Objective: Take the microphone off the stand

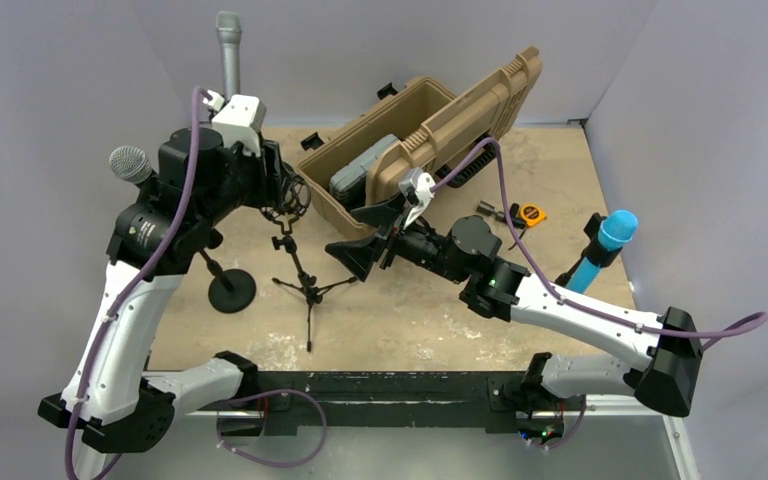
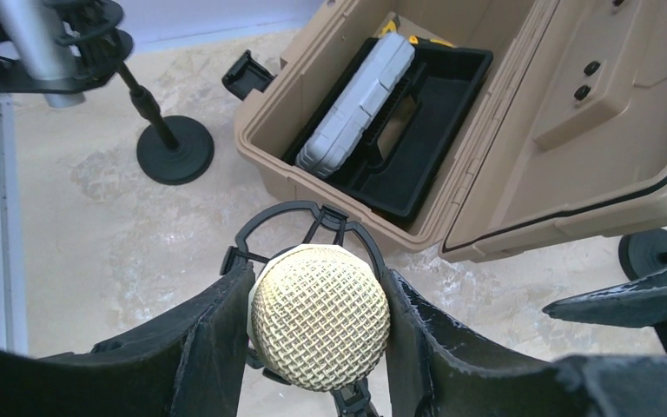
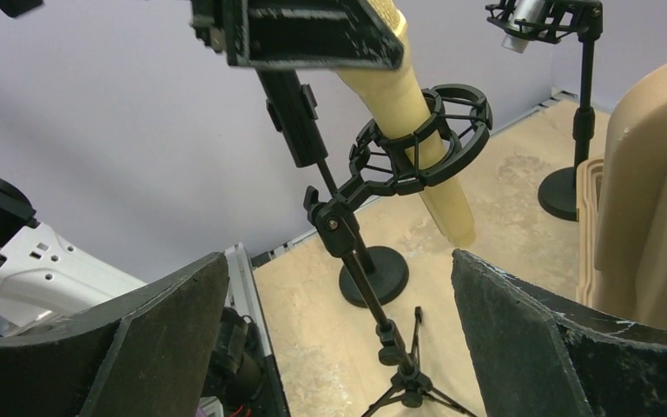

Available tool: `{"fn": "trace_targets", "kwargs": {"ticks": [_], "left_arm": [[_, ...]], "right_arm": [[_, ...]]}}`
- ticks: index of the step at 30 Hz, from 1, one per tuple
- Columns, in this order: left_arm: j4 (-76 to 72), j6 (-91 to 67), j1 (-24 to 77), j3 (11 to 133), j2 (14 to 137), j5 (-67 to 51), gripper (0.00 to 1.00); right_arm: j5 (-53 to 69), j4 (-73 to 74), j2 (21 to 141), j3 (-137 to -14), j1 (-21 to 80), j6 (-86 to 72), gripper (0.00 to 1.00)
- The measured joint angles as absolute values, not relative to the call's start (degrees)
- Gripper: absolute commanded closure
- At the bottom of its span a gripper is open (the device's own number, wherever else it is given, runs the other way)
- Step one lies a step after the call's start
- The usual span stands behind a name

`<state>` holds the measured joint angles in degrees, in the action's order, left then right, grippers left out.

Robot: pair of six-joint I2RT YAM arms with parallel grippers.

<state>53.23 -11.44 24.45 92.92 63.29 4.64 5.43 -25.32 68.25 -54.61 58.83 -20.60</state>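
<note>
A gold mesh-headed microphone point(image 2: 320, 317) sits in a black shock mount point(image 2: 304, 217) on top of a thin tripod stand point(image 1: 308, 285). My left gripper point(image 2: 320, 291) is shut on the microphone's head, with a pad pressed against each side. In the right wrist view the microphone's tan body point(image 3: 417, 113) passes at a slant through the shock mount point(image 3: 425, 143), its tip hanging free below the ring. My right gripper point(image 3: 339, 261) is open, with the stand's pole point(image 3: 360, 274) between and beyond its fingers, touching neither. From above, the right gripper point(image 1: 360, 238) sits just right of the stand.
An open tan case point(image 1: 430, 130) holding a grey box point(image 1: 360, 170) stands behind the stand. A silver microphone point(image 1: 230, 50) on a round-base stand point(image 1: 231, 290) is at the left. A blue microphone point(image 1: 615, 230) and a tape measure point(image 1: 530, 213) are at the right.
</note>
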Motion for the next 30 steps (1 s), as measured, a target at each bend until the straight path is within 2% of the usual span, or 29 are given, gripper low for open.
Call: {"fn": "trace_targets", "kwargs": {"ticks": [12,22,30], "left_arm": [[56.07,-12.40,24.51,109.01,63.44,8.38,1.00],[49.30,-12.56,24.51,113.75,54.81,10.20,1.00],[49.98,-13.17,24.51,115.57,53.15,2.00,1.00]], "right_arm": [[3.42,-24.51,68.25,-54.68,58.83,-20.62,0.01],[2.17,-23.81,69.25,-55.86,58.83,-20.60,0.01],[1.37,-22.83,69.01,-56.03,58.83,-19.55,0.01]]}}
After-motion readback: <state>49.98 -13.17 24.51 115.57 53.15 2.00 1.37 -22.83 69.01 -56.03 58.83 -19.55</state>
